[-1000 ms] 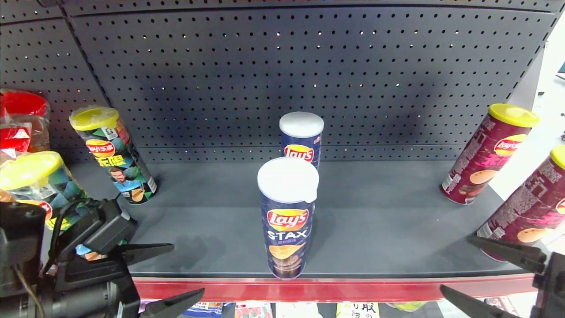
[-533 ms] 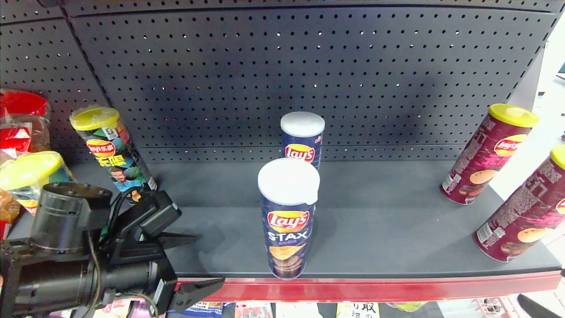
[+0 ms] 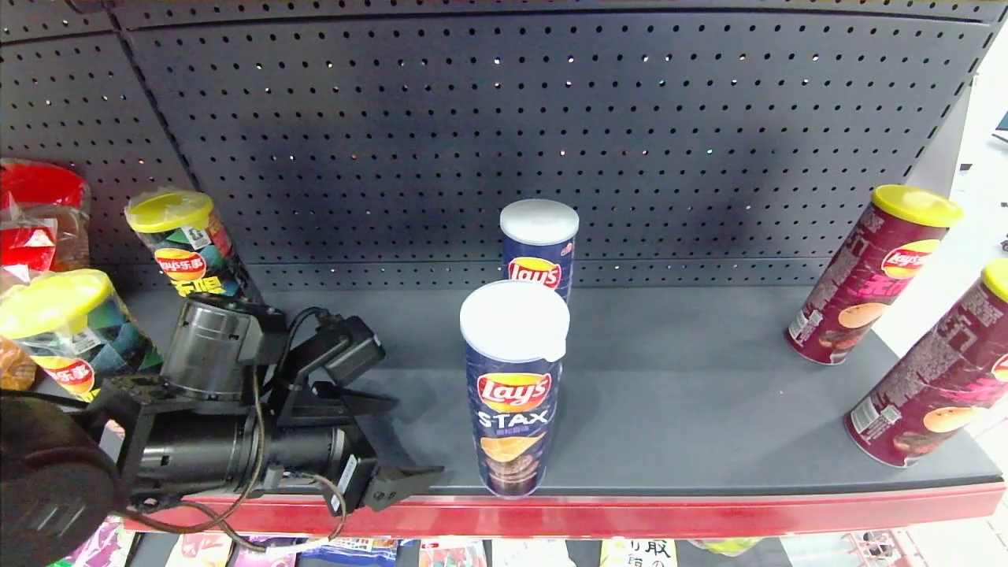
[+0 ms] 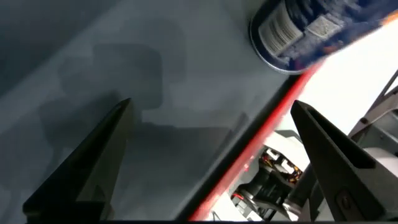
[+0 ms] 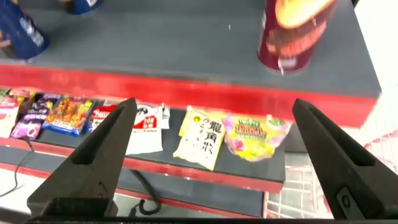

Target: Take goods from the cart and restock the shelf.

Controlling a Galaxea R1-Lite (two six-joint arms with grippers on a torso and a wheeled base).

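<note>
Two blue chip cans with white lids stand mid-shelf, the front can (image 3: 513,386) near the red shelf edge and the back can (image 3: 539,248) by the pegboard. My left gripper (image 3: 417,437) is open and empty, hovering over the shelf front just left of the front can. In the left wrist view the left gripper (image 4: 211,106) spans bare grey shelf, with the front can's base (image 4: 292,31) ahead and to one side. My right gripper (image 5: 214,106) is open and empty, below and in front of the shelf edge near a maroon can (image 5: 292,31).
Two maroon cans with yellow lids (image 3: 870,276) (image 3: 941,378) stand at the shelf's right end. Green cans with yellow lids (image 3: 197,260) (image 3: 67,331) stand at the left. The grey shelf (image 3: 693,394) has room between them. Snack packets (image 5: 205,137) lie on the lower shelf.
My left arm has moved right over the shelf toward the front blue can. My right gripper has dropped out of the head view. The cans have not moved.
</note>
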